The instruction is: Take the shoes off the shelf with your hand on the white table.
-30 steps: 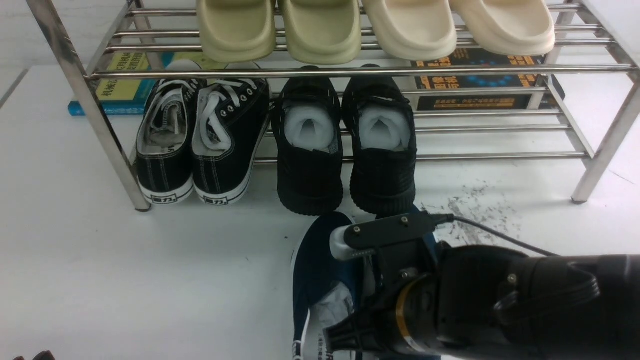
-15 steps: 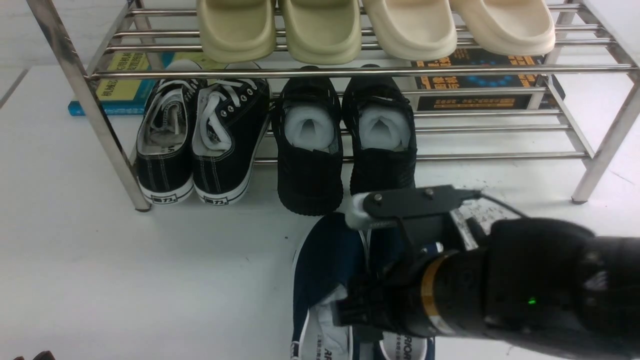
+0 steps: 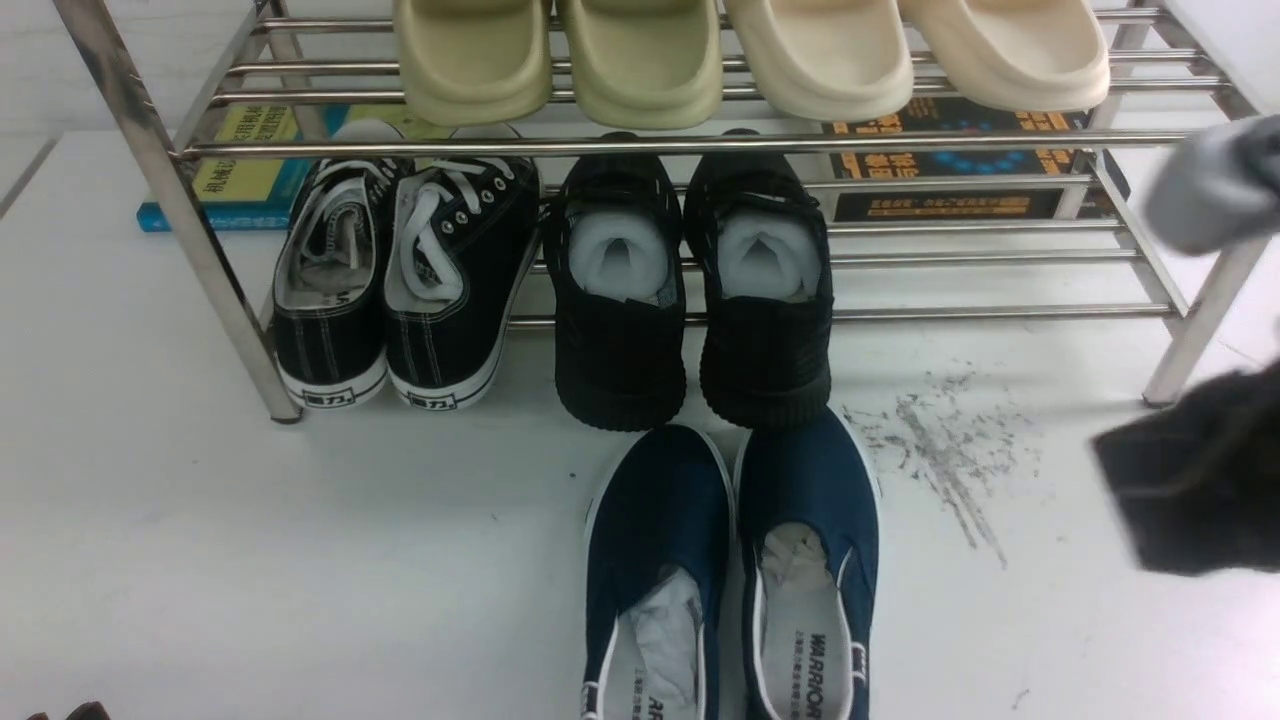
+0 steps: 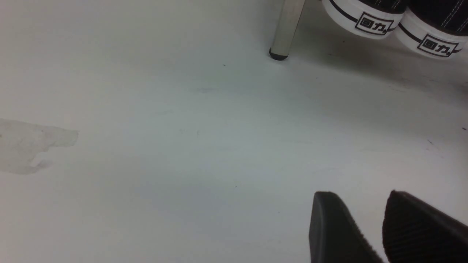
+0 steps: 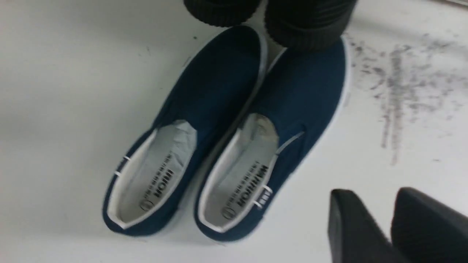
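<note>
The navy shoes stand side by side on the white table, toes touching the all-black pair at the front of the shelf. In the right wrist view the shoes show white "WARRIOR" lining and paper stuffing. My right hand is a blurred black mass at the right edge, well clear of them. My right gripper has its fingers part open with nothing between. My left gripper hovers over bare table near the shelf's front left leg, fingers part open and empty.
Black lace-up sneakers and all-black shoes sit on the lower tier. Green slippers and cream slippers lie on the upper tier. Books lie behind. Grey scuff streaks mark the table by the shelf's right leg.
My right arm has let go of the navy shoes, lifted off them and swung away to the right edge. Both shoes stay where they were set down.
</note>
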